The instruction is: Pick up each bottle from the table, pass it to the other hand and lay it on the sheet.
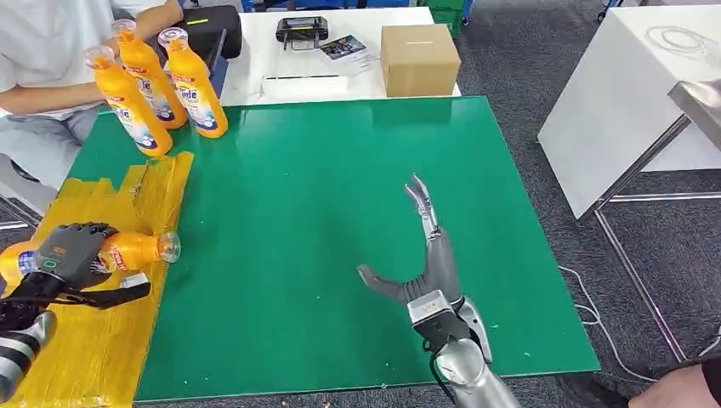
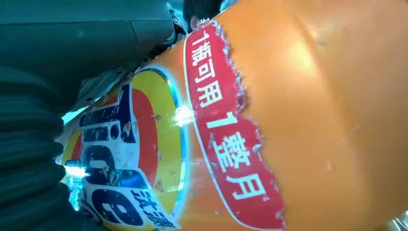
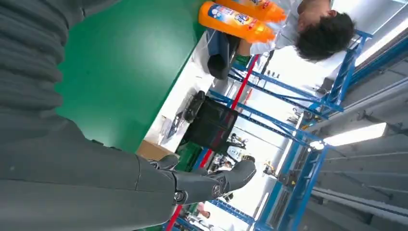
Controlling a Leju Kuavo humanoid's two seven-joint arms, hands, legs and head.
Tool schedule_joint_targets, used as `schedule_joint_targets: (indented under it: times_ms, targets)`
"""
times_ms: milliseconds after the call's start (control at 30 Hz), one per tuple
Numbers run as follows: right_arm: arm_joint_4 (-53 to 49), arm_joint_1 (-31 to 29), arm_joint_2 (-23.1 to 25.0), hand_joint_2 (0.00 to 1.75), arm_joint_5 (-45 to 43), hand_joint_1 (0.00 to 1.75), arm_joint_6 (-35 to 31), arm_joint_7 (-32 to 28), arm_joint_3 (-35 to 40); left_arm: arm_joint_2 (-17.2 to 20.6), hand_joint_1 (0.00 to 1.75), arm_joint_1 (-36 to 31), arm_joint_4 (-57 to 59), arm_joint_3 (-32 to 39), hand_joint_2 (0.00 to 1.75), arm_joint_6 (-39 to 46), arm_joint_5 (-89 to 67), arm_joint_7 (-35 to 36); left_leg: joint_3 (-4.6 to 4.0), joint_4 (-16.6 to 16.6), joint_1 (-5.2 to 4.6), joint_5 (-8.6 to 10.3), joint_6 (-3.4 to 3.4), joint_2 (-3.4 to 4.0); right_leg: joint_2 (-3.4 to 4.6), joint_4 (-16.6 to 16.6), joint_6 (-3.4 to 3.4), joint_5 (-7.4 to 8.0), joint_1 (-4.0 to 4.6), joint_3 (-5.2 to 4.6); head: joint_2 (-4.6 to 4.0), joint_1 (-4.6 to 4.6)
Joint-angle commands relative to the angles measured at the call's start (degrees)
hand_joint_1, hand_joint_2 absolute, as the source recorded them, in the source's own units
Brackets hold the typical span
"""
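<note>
Bottle point(image 1: 127, 251) lies sideways in the left hand point(image 1: 72, 255) over the yellow sheet point(image 1: 93, 340) — right hand point(image 1: 425, 263) is wide open, holding nothing.

Orange bottles point(image 1: 161, 81), red-blue labels; yellow sheet point(image 1: 102, 340); green table point(image 1: 340, 212).

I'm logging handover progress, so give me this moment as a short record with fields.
Left hand: left hand grips an orange plastic detergent bottle lying over the yellow sheet.
Right hand: right hand open above the green table mat, holding nothing.
Bottles waiting: three upright orange bottles at the mat's far left corner.
Nearby: a person's sleeve behind them; brown cardboard box.
</note>
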Motion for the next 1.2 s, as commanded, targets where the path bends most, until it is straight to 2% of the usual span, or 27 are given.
schedule_joint_targets:
  times_ms: [33, 200, 367, 400, 433, 500, 700, 767, 800, 867, 1200]
  targets:
    - [1.71, -1.29, -1.66, 1.75, -0.34, 0.00, 0.40, -0.04, -0.80, -0.39, 1.75, 7.12, 0.93, 0.41, 1.75, 0.73, 6.31, -3.28, 0.35, -0.11, -0.03, -0.10, 0.04, 0.15, 0.08, -0.12, -0.03, -0.07, -0.01, 0.29, 0.00, -0.02]
    - [2.79, -1.87, -1.68, 1.75, -0.22, 0.00, -0.11, -0.05, -1.00, -3.07, 1.75, 11.64, -3.50, 3.37, 1.75, -0.13, 15.01, -9.95, 0.36, -0.10, -0.03, -0.09, 0.05, 0.00, -0.06, -0.13, -0.03, -0.09, -0.01, 0.33, 0.00, 0.02]
    - [3.62, -2.61, -1.46, 1.75, 0.46, 0.00, -0.08, -0.07, -0.77, -5.15, 1.75, 13.34, -7.35, 3.44, 1.75, -1.92, 17.27, -10.94, 0.29, -0.10, -0.04, -0.04, 0.05, -0.13, -0.12, -0.14, -0.01, -0.04, -0.02, 0.28, 0.00, 0.00]
    - [3.96, -2.84, -1.28, 1.75, 0.90, 0.00, -0.17, 0.10, -0.53, -5.94, 0.82, 12.78, -6.68, 3.49, 1.75, -1.51, 16.80, -9.99, 0.34, -0.09, -0.01, -0.06, 0.07, -0.17, -0.17, -0.16, -0.02, -0.06, 0.01, 0.37, 0.00, 0.00]
    - [4.22, -3.04, -1.27, 1.75, 1.15, 0.00, -0.12, 0.23, -0.36, -6.26, 0.00, 12.38, -6.03, 3.26, 1.75, -0.46, 15.81, -9.19, 0.28, -0.09, -0.05, -0.03, 0.06, -0.16, -0.18, -0.12, -0.01, -0.05, -0.04, 0.29, 0.00, -0.02]
    - [5.16, -3.65, -1.15, 1.75, 1.70, 0.00, -0.10, 0.51, 0.13, -7.37, 0.00, 10.56, -2.78, 2.84, 1.75, 2.25, 12.86, -6.05, 0.32, -0.11, -0.05, -0.02, 0.05, -0.19, -0.27, -0.14, -0.02, -0.04, -0.03, 0.38, 0.00, 0.00]
    - [5.93, -4.22, -1.08, 1.75, 2.10, 0.00, -0.25, 0.66, 1.00, -9.59, 0.00, 7.60, 2.27, 3.32, 1.75, 6.12, 9.56, -4.56, 0.41, -0.12, -0.02, 0.01, 0.08, -0.29, -0.40, -0.16, -0.04, -0.05, 0.00, 0.54, 0.00, 0.00]
    - [6.15, -4.34, -1.08, 1.75, 2.15, 0.00, -0.30, 0.71, 1.18, -10.20, 0.00, 8.09, 0.52, 4.43, 1.75, 6.12, 6.60, -2.68, 0.31, -0.10, -0.06, 0.04, 0.05, -0.28, -0.37, -0.10, -0.01, -0.03, -0.04, 0.41, 0.00, 0.00]
    - [6.26, -4.38, -1.08, 1.75, 2.15, 0.00, -0.31, 0.72, 1.23, -10.44, 0.00, 8.29, -0.17, 4.92, 1.75, 6.12, 5.66, -1.98, 0.53, -0.12, 0.01, -0.03, 0.08, -0.30, -0.43, -0.20, -0.06, -0.09, 0.04, 0.69, 0.00, 0.00]
    - [6.40, -4.41, -1.00, 1.75, 2.32, 0.00, -0.54, 0.85, 1.38, -11.78, 0.00, 9.29, -3.60, 8.93, 1.75, 6.12, 2.17, -0.28, 0.41, -0.09, -0.02, -0.01, 0.07, -0.27, -0.38, -0.13, -0.03, -0.06, 0.00, 0.53, 0.00, -0.02]
    - [6.40, -4.41, -1.00, 1.75, 2.32, 0.00, -0.54, 0.85, 1.38, -11.78, 0.00, 9.29, -3.60, 8.93, 1.75, 6.12, 2.17, -0.28, 0.35, -0.05, -0.01, -0.01, 0.06, -0.22, -0.32, -0.09, -0.03, -0.04, 0.01, 0.44, 0.00, -0.02]
